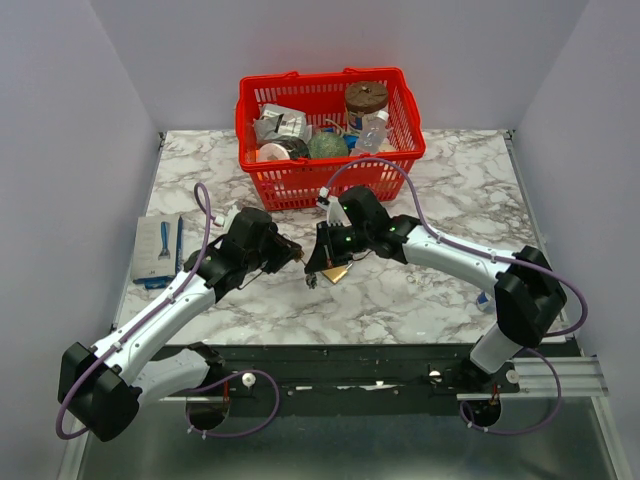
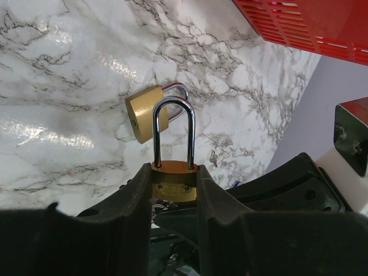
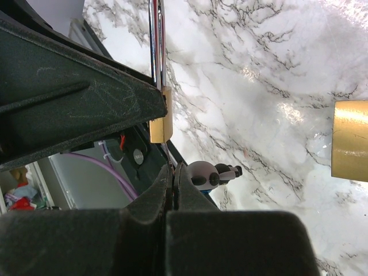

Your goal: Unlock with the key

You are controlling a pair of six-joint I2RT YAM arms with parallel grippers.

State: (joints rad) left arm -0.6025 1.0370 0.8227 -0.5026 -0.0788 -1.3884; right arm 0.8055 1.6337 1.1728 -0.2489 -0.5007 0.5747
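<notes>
I am seeing two brass padlocks. The held padlock (image 2: pixel 174 185) is standing upright, its body clamped between the fingers of the left gripper (image 2: pixel 174 170). The second padlock (image 2: pixel 147 116) is lying flat on the marble table (image 2: pixel 57 86) just beyond it. The right gripper (image 3: pixel 173 172) is pinching one key (image 3: pixel 168 155), fingers pressed together, pointing at the held padlock's underside. Both arms are reaching inward before one red basket (image 1: pixel 300 182).

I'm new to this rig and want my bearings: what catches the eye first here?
A brass padlock is clamped by its body in the left tool, with the right tool pinched shut close to its base. A second padlock lies on the marble table nearby, and a red basket of clutter sits at the far edge.
</notes>
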